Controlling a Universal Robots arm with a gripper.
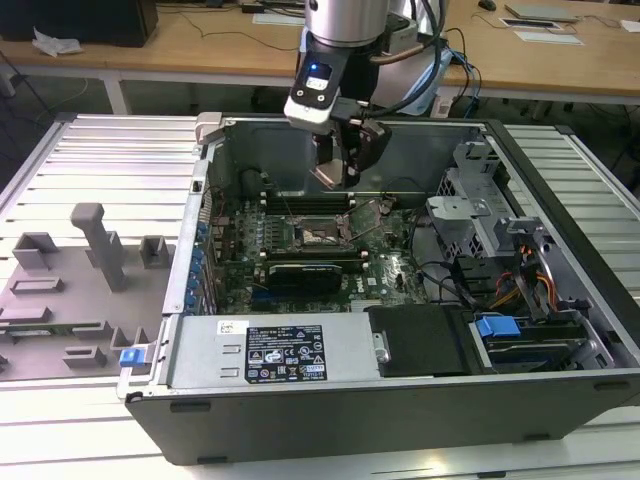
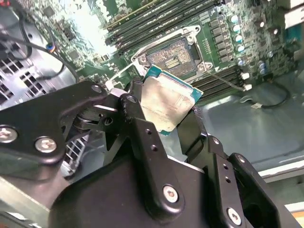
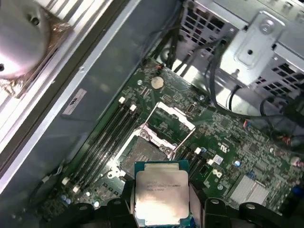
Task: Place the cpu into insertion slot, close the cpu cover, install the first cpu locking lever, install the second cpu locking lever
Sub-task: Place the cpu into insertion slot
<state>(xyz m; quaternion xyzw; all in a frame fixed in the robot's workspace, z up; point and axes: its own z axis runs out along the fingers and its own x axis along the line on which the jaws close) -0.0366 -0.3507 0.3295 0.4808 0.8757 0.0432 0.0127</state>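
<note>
One cpu (image 3: pixel 161 194) up in the air right now, pinched by its edges between the two black fingers (image 2: pixel 140 124) of the end effector (image 1: pixel 340 178). The fingers are closed down just to the chip's width, and both wrist views show its silvery top and thin green rim. In the second wrist view the cpu (image 2: pixel 167 100) sits tilted in the grip.

The exterior view has the end effector hanging inside the open computer case (image 1: pixel 300 355), above the motherboard (image 1: pixel 385 270) and clear of it. The insertion slot (image 3: pixel 142 154) is bare, its dark centre showing, with the chip near it but not touching. The cpu cover (image 3: pixel 176 114) is flipped up and open beside the slot. The long black memory slots (image 3: pixel 104 142) run alongside the socket. The whole case lies on its side on a ribbed metal table (image 1: pixel 80 160).
</note>
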